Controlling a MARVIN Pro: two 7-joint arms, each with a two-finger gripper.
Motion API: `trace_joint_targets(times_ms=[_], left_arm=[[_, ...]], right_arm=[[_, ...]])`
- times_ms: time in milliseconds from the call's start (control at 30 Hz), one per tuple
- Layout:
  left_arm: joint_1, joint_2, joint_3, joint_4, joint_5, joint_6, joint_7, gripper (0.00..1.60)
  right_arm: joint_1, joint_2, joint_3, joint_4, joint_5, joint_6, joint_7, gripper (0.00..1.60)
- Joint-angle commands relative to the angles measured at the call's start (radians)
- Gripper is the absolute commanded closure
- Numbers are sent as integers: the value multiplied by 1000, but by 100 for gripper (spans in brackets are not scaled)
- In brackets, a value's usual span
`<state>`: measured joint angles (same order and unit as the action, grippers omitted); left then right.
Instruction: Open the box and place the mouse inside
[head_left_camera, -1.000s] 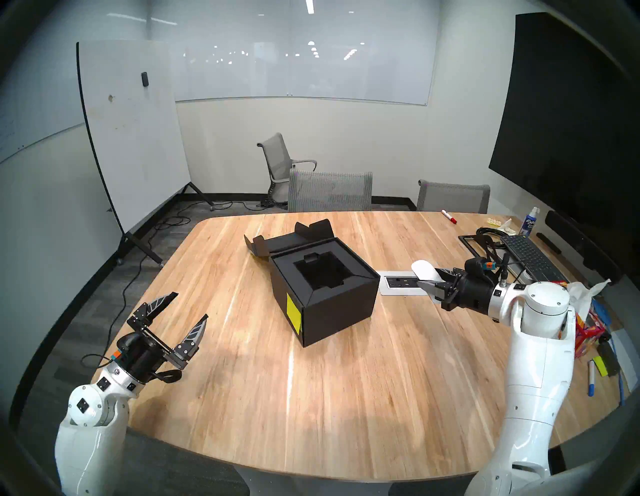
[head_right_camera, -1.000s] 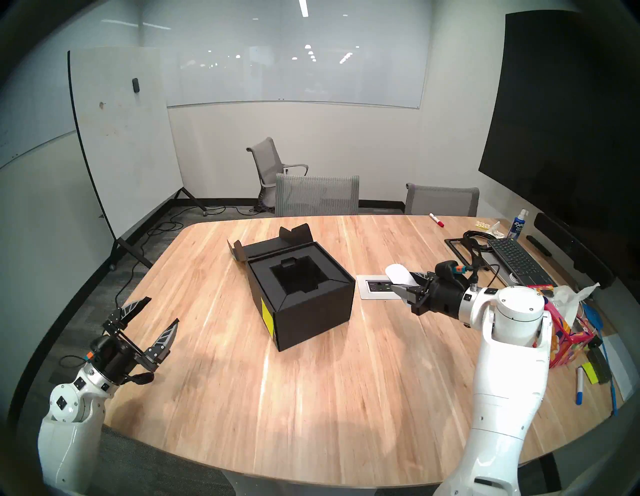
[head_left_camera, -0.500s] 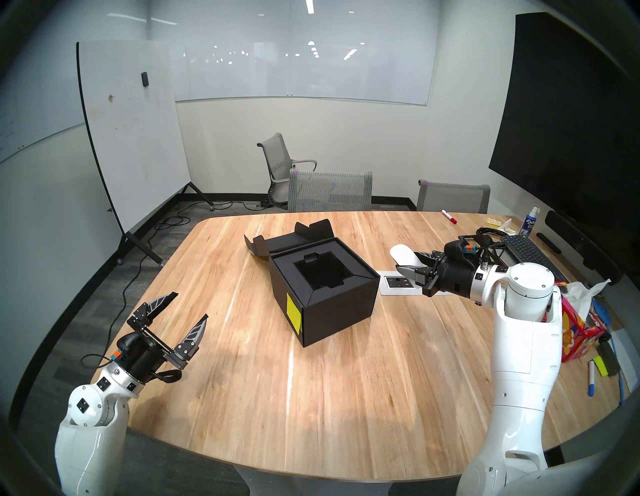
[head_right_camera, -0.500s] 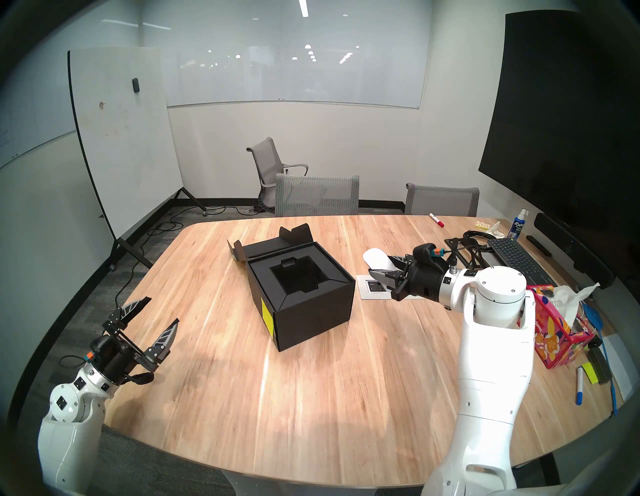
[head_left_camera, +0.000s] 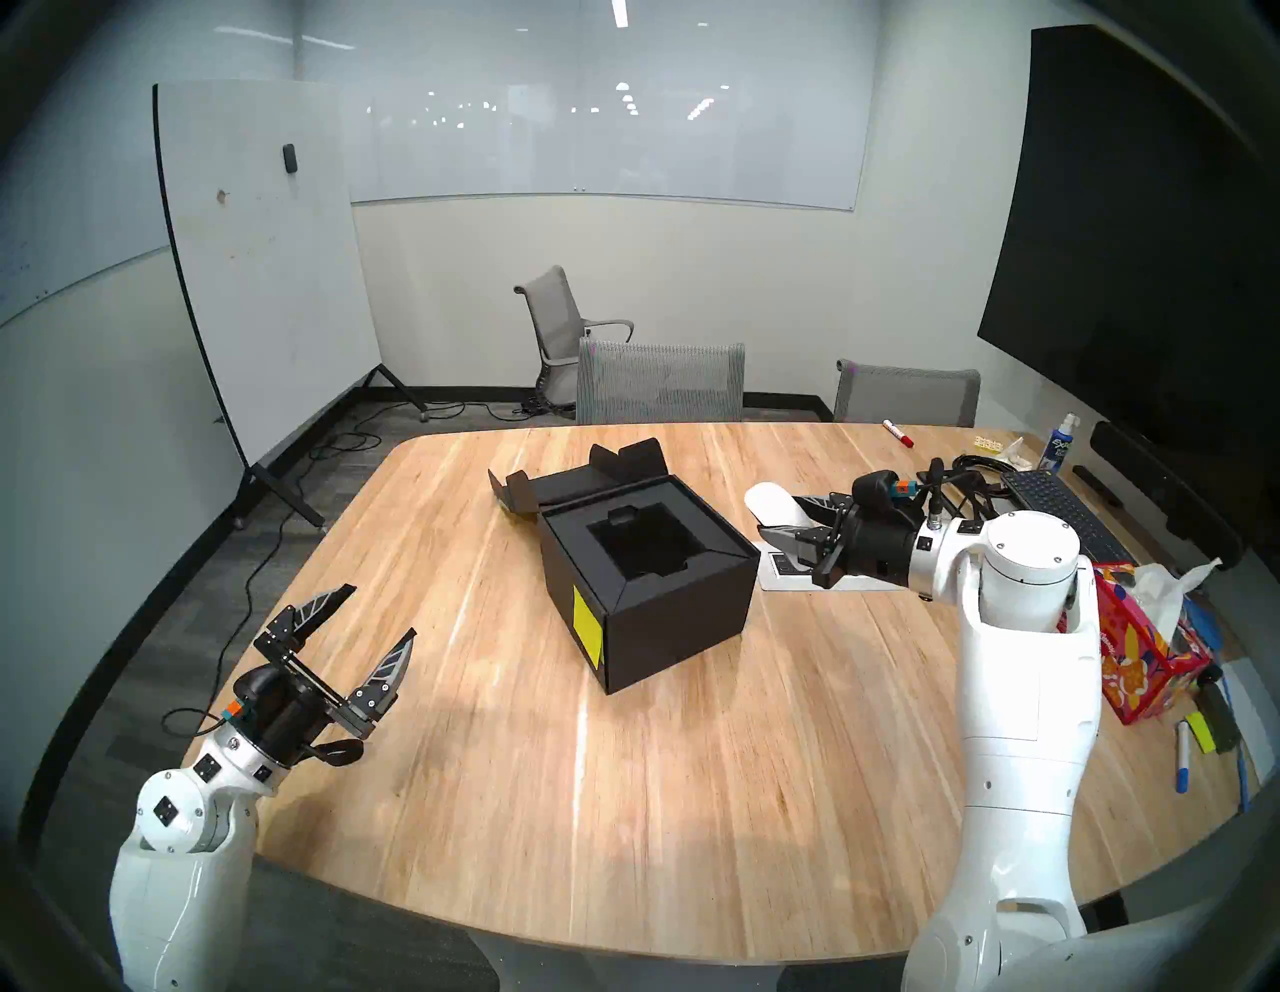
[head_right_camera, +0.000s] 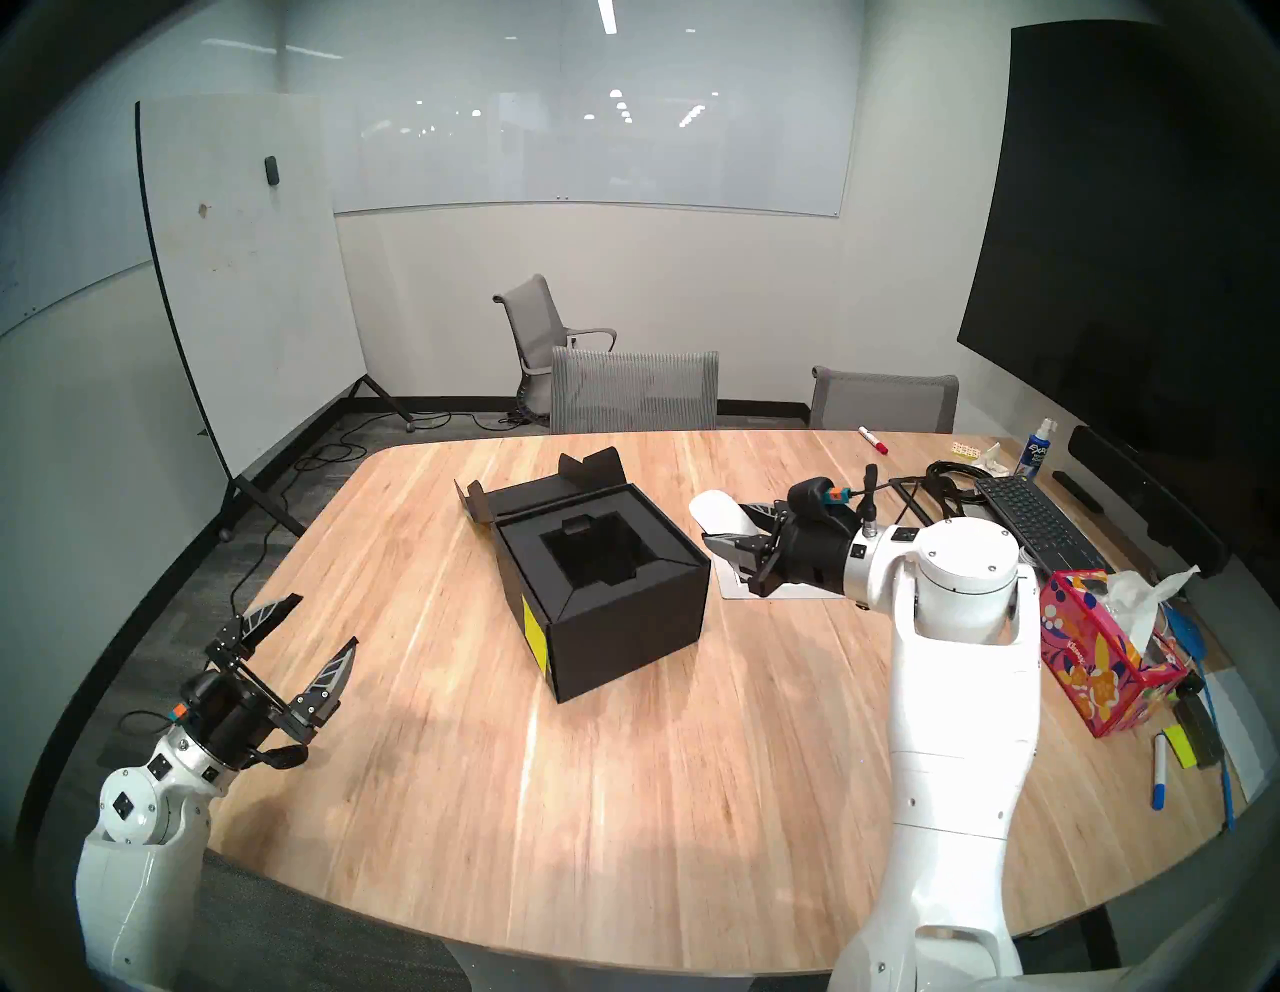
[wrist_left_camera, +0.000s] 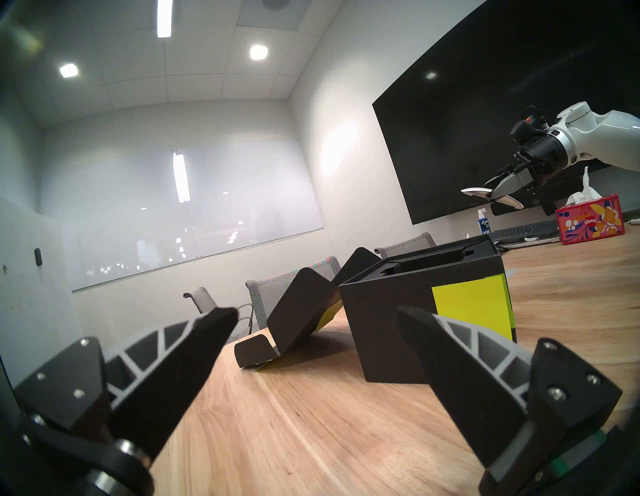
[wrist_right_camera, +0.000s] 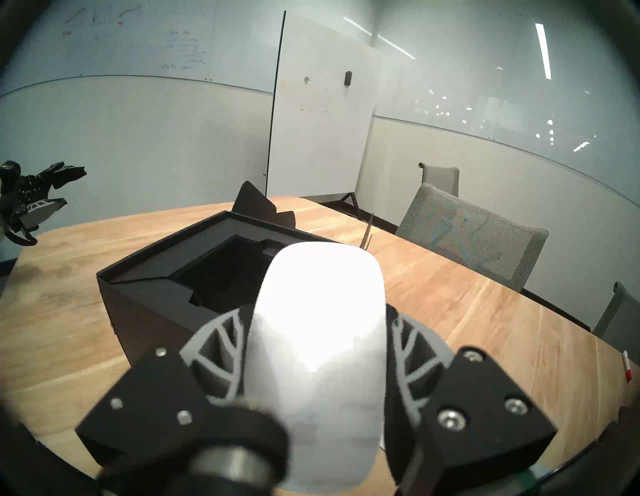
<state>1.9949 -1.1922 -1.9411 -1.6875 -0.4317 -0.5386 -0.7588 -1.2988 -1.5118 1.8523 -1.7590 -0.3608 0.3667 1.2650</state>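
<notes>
Mouse (wrist_right_camera: 318, 332) level in right jaws, long axis toward box (wrist_right_camera: 194, 273).

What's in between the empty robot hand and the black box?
Nothing: only bare wooden table lies between the open left gripper and the box. The head views show it, and the left wrist view confirms it.

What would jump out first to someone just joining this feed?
The white mouse, clamped in the right gripper and held in the air just right of the box. Next, the black box at mid-table, lid folded back, its recessed well empty, a yellow sticky note on its side. The left gripper hangs open at the near left edge.
</notes>
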Motion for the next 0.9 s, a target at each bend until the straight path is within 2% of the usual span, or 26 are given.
trace_joint_targets(times_ms=[0, 867], left_arm=[[0, 2, -2, -15, 0, -5, -3, 0], [0, 2, -2, -16, 0, -5, -2, 0]], right_arm=[[53, -29, -54, -7, -10, 6, -17, 160], [43, -82, -209, 37, -91, -5, -69, 160]])
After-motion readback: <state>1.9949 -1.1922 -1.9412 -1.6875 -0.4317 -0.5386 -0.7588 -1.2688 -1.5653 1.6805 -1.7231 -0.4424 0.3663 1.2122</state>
